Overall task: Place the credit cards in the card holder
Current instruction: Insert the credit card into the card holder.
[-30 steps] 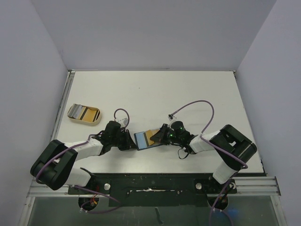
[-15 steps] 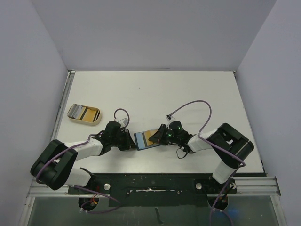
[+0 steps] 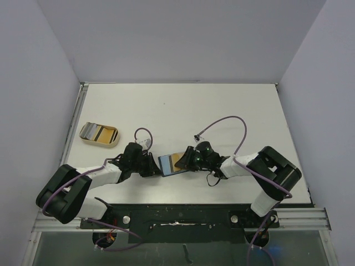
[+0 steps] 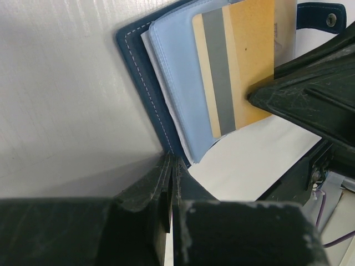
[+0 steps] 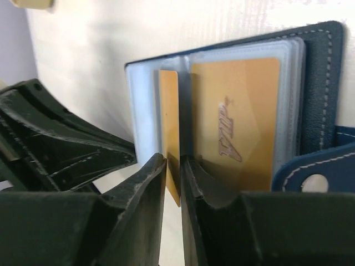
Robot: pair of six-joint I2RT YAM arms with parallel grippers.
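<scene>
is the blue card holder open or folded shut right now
Open. The card holder lies spread, its light blue sleeves showing, with a gold card in one.

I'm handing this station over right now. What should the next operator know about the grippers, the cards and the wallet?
Left gripper: shut, pinning the corner of the open card holder to the table.
Right gripper: jaws close around the edge of a gold card, partly pushed into a light-blue sleeve; whether it grips or is letting go is unclear.
Done: another gold card already sits in a sleeve.
Left: seat this card fully; more cards lie in the beige tray at the table's left.
</scene>
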